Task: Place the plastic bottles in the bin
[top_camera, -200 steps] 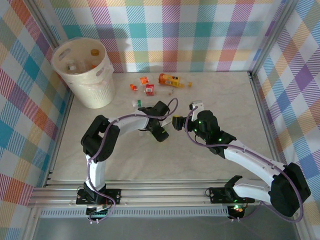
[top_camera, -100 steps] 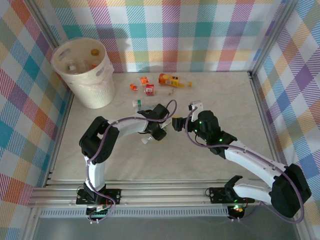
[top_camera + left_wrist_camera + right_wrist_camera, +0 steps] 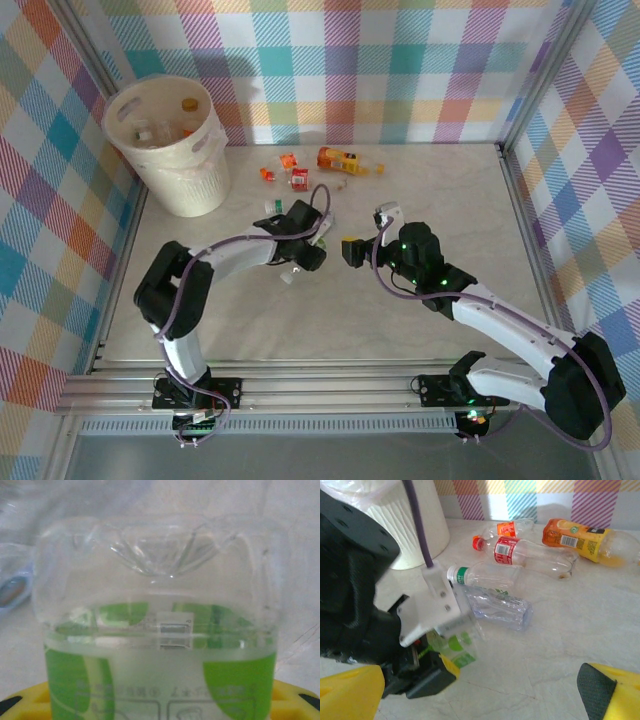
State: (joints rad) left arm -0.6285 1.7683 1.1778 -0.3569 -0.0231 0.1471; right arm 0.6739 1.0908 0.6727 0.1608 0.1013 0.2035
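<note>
A small clear plastic bottle with a green label (image 3: 160, 680) is clenched in the left arm's jaws near the middle of the pale marbled counter (image 3: 440, 200). The left wrist view has it close up, base pointing away, with yellow fingers (image 3: 12, 707) at the two lower corners. The right wrist view shows the same bottle (image 3: 456, 649) from the side, low at the tip of the black left wrist; whether it touches the counter I cannot tell. From above it is a small pale shape (image 3: 288, 273) beside the arm.

In the right wrist view a crumpled clear bottle (image 3: 502, 611) lies just beyond it. Farther off lie a clear bottle with a green-and-white cap (image 3: 485, 575), a red-labelled bottle (image 3: 530, 555), a small orange-labelled bottle (image 3: 512, 528) and a larger orange bottle (image 3: 585, 541). From above, these lie in a loose cluster toward the far wall.

The cream-white round plastic bin (image 3: 195, 185) stands in the far left corner, close against the checked walls (image 3: 400, 70), with several bottles (image 3: 160, 130) inside it.

The right arm's jaws are released, spread wide around bare counter, facing the left arm's jaws, near but apart. Open counter stretches to the right and back toward the arm bases, up to the metal rail (image 3: 330, 375).
</note>
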